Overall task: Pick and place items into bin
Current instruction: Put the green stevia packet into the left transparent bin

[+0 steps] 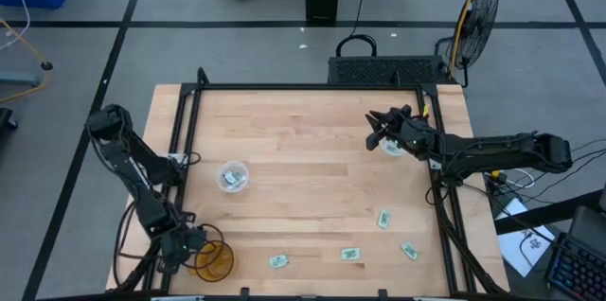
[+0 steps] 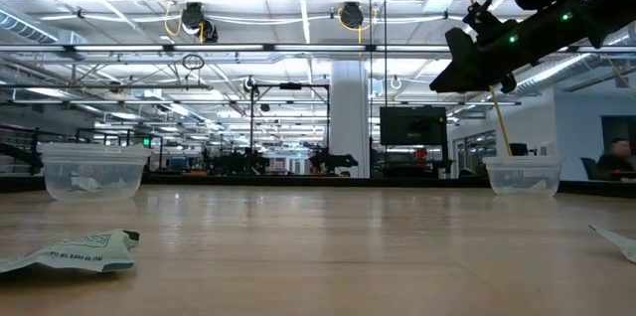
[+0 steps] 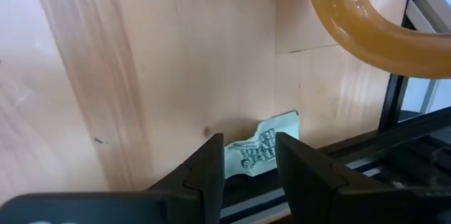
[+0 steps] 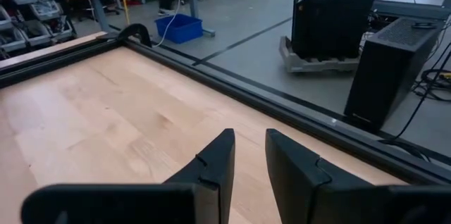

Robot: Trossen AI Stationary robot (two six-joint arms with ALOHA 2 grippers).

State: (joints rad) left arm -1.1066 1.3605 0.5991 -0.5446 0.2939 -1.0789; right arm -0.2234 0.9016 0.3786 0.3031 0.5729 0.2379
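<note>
My left gripper (image 3: 250, 141) is open near the table's near-left corner (image 1: 180, 244). One pale green packet (image 3: 262, 146) lies flat by the table's edge and shows in the gap just past the fingertips. My right gripper (image 4: 248, 143) is open with a narrow gap and holds nothing. It hangs at the far right (image 1: 379, 131), above a clear cup (image 1: 393, 146). A second clear cup (image 1: 233, 176) left of centre holds packets. Several more packets lie flat near the near edge (image 1: 277, 261), (image 1: 351, 254), (image 1: 383, 218), (image 1: 408, 250).
An amber mug (image 1: 213, 258) lies right beside my left gripper, also in the left wrist view (image 3: 366, 13). A black rail frame (image 1: 180, 140) borders the table. In the low view both cups (image 2: 94, 172), (image 2: 522, 175) stand far back and a packet (image 2: 70, 251) lies close.
</note>
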